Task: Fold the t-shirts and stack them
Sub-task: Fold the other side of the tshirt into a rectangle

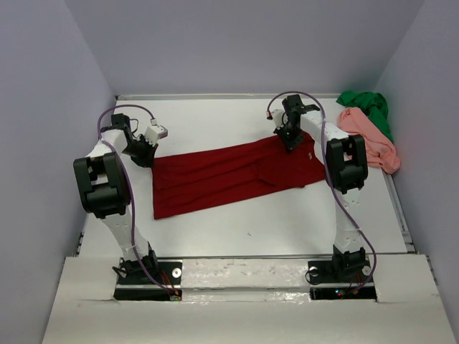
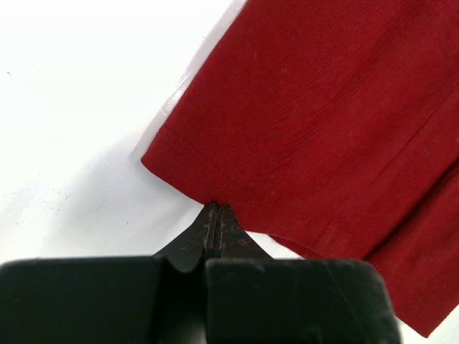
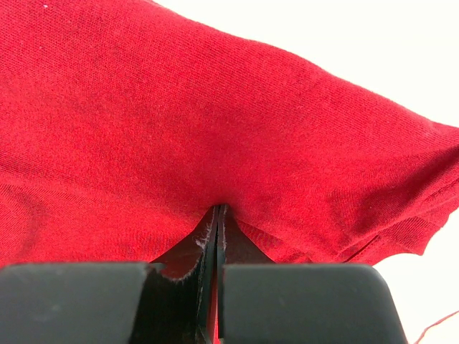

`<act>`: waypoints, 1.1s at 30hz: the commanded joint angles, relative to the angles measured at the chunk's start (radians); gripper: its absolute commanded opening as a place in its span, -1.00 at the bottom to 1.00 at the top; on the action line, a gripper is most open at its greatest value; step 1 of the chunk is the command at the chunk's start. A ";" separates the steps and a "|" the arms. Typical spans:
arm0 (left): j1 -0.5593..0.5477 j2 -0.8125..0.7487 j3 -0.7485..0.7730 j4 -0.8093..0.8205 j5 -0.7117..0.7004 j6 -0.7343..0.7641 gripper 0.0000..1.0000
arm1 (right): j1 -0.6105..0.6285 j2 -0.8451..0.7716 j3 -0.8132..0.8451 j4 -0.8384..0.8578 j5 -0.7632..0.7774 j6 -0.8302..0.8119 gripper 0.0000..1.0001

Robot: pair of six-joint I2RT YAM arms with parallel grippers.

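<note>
Dark red t-shirt (image 1: 229, 175), fine-knit, lies stretched long; left fingers (image 2: 193, 242) and right fingers (image 3: 188, 249) pinch it.

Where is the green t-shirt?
In the top view the green t-shirt lies bunched at the far right corner of the table, behind the salmon pink t-shirt.

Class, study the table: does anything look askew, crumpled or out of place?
Yes. The dark red t-shirt lies slanted across the table, and the pink t-shirt and green t-shirt sit in a crumpled heap at the far right corner, unfolded.
</note>
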 commanded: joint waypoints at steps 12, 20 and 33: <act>-0.009 0.014 0.068 0.048 -0.091 -0.028 -1.00 | -0.018 0.097 0.014 -0.038 0.089 -0.028 -1.00; -0.021 0.047 0.093 0.073 -0.123 -0.044 -1.00 | -0.018 0.112 0.033 -0.050 0.092 -0.026 -1.00; -0.049 0.057 0.056 0.160 -0.198 -0.053 -1.00 | -0.018 0.125 0.054 -0.063 0.101 -0.026 -1.00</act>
